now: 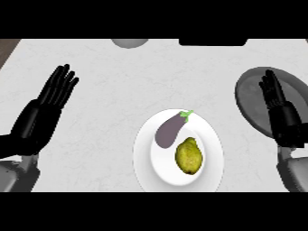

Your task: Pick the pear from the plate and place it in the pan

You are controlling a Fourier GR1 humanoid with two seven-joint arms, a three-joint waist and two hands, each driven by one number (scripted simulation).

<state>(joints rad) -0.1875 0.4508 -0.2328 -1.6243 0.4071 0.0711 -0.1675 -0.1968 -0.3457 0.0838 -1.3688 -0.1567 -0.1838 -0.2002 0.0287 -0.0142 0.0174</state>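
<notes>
The pale worktop [116, 90] carries a grey pan [249, 97] at right and a white plate [213, 155] at lower centre. Both hands are flat, fingers straight and released: left hand [46, 108] at left, right hand [279, 106] over the pan (edge-on). The pear [189, 156] lies on the plate beside an eggplant [171, 130].

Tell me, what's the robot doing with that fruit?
Nothing is being held yet. The pear lies on the white plate beside an eggplant, both untouched. The left hand is open over the counter at the left, fingers straight. The right hand is open too, hovering over the grey pan at the right. The pear has not been picked up, and nothing shows in the visible part of the pan.
</notes>
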